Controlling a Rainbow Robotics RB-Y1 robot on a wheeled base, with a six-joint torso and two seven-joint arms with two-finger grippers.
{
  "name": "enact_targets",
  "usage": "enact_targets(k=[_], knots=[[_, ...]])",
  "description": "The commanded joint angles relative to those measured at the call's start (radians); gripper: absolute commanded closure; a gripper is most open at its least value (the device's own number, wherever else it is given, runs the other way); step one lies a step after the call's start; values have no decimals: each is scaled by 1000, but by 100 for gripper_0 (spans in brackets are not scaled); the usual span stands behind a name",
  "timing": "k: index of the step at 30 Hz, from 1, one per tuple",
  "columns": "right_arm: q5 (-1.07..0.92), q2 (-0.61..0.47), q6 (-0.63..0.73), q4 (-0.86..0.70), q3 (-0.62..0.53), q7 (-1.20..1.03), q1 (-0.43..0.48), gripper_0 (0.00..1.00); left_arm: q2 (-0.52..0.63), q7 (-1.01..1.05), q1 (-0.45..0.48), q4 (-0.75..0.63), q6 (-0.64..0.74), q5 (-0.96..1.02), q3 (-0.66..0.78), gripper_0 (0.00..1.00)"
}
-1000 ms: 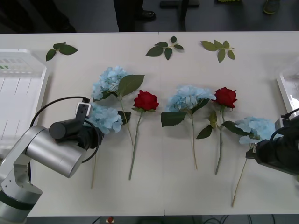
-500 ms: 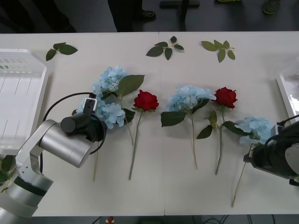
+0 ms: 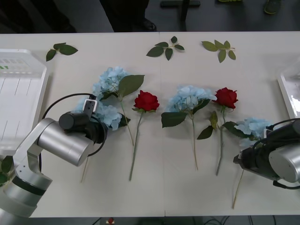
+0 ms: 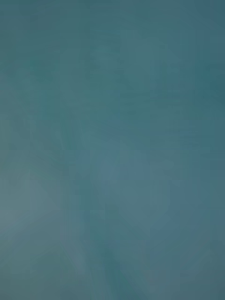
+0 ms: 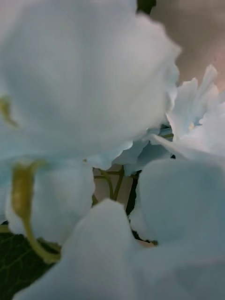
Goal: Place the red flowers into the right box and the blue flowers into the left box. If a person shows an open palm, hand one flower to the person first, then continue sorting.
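- Our left claw [image 3: 96, 124] was pushed into the head of the leftmost blue flower [image 3: 108, 115], probably because this bloom lay nearest to the left box [image 3: 28, 79]; in the left wrist view pale petals [image 5: 89, 79] pressed right against the camera.
- We cannot tell whether the left claw was spread or pressed together, because the arm and the petals hid it.
- Our right claw [image 3: 244, 158] sat over the stem, just below the head, of the rightmost blue flower [image 3: 253, 126], near the right box [image 3: 287, 89] at the tabletop [image 3: 178, 187] edge; we cannot tell its state either.
- We judged that both arms were reaching for blue flowers, and that nothing was sorted yet, since no bloom showed in either box.
- We counted four blue flowers: two on the left, one in the middle [image 3: 190, 98], one on the right.
- We counted two red flowers, one left of centre [image 3: 146, 101] and one right of centre [image 3: 226, 97], both lying flat with stems toward us.
- We counted three loose leaf sprigs [image 3: 166, 48] along the far side.
- No open palm was shown.
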Motion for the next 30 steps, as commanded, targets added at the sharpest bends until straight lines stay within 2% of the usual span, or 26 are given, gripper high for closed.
enact_targets(k=[1, 4, 5, 7, 10, 14, 20, 24, 30], knots=[[8, 8, -30, 27, 20, 8, -29, 0, 62, -54, -19, -133, 109, 24, 53, 100], [21, 14, -33, 39, 23, 11, -34, 0, 109, -61, -33, -240, 237, 92, 119, 100], [24, 14, -33, 39, 23, 11, -34, 3, 118, -63, -36, -258, 263, 105, 134, 100], [24, 15, -35, 39, 23, 11, -34, 20, 155, -63, -58, -324, 361, 168, 208, 100], [21, 15, -35, 39, 24, 14, -34, 34, 195, -64, -90, -375, 462, 237, 317, 100], [16, 15, -35, 39, 24, 16, -34, 35, 238, -78, -139, -378, 530, 299, 453, 100], [12, 17, -35, 41, 27, 17, -34, 36, 310, -181, -197, -271, 525, 340, 593, 100], [7, 22, -38, 56, 29, 17, -34, 35, 368, -294, -233, -113, 425, 340, 662, 100], [5, 28, -50, 79, 29, 17, -34, 35, 427, -399, -259, 84, 246, 346, 685, 100]])
